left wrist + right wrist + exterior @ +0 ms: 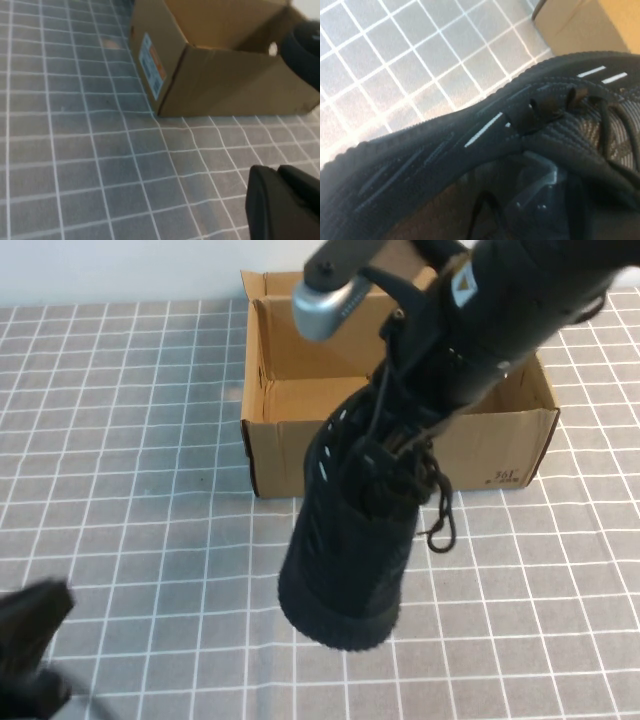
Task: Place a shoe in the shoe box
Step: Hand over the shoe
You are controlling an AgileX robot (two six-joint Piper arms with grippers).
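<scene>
The black knit shoe hangs in the air in front of the open brown shoe box, toe low and toward the camera, its laces dangling. My right gripper is shut on the shoe at its opening, just in front of the box's front wall. In the right wrist view the shoe fills the frame, with one finger inside it and the box beyond. My left gripper sits low at the near left, open and empty; the left wrist view shows its fingers, the box and part of the shoe.
A grey tablecloth with a white grid covers the table. The box's lid flap stands up at the back. A blue and orange label is on the box's left end wall, and small black print on its front right corner.
</scene>
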